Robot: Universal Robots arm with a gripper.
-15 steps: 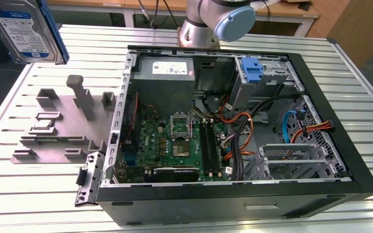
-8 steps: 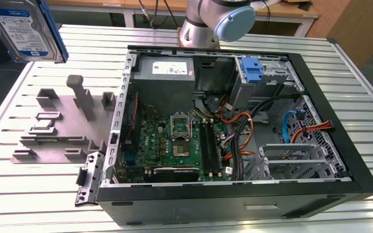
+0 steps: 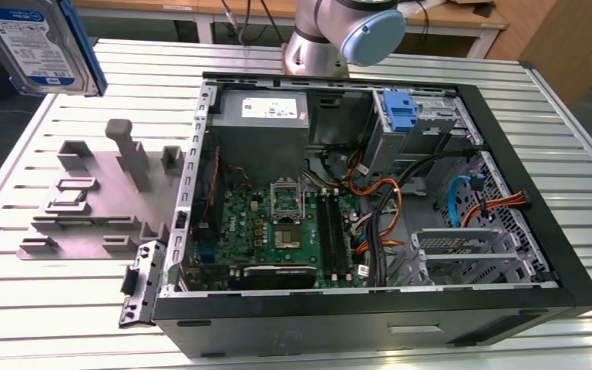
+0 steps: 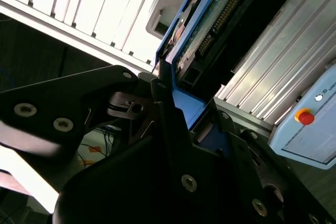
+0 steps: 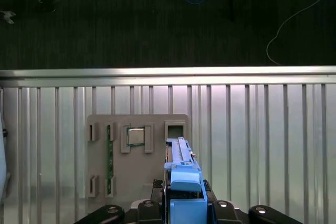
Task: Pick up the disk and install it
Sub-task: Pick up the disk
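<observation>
hanging long axis down, disk (image 3: 35,42) in claw (image 5: 184,205)

In the exterior view we see our arm (image 3: 329,32) as a silver upright column with a blue-capped joint. In the first wrist view our hand (image 5: 185,205) grips the disk (image 5: 180,156) edge-on. In the second wrist view, black fingers (image 4: 165,114) press its blue frame from either side.
</observation>
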